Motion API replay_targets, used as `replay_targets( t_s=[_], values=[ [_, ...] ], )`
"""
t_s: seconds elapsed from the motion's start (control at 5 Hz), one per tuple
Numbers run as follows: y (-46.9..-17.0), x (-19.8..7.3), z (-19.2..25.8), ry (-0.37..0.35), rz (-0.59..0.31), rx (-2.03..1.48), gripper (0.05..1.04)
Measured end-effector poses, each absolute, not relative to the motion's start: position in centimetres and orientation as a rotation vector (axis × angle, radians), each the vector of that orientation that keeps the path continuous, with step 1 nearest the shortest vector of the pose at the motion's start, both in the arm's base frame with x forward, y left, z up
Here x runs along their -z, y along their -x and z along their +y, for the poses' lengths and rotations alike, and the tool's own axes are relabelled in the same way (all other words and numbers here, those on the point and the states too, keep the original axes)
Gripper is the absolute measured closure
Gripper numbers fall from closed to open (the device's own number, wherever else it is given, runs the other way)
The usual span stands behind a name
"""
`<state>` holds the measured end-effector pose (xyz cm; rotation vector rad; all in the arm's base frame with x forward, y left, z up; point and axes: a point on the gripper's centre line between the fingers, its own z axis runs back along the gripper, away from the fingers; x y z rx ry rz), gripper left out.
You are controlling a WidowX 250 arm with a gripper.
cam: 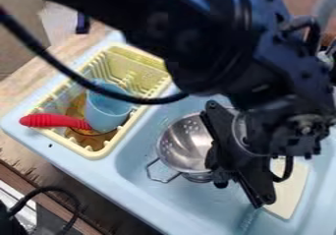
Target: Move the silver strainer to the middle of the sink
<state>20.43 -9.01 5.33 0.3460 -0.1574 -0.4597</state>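
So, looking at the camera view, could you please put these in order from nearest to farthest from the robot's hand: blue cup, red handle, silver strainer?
1. Silver strainer: in the sink, right by the hand.
2. Blue cup: in the yellow rack, left of the sink in the picture.
3. Red handle: beyond the cup, over the rack's left edge.

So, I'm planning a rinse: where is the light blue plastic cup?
In the camera view, the light blue cup sits in the pale yellow dish rack at left, beside the red handle.
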Motion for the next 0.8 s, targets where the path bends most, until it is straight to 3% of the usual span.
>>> replay_targets(
  t_s=[0.2,0.8],
  values=[
    [-20.6,-5.0,-8.9,-0.313,-0.166,0.433,1.027],
    [-22.1,-3.2,-8.5,-0.319,-0.102,0.378,1.027]
  ],
)
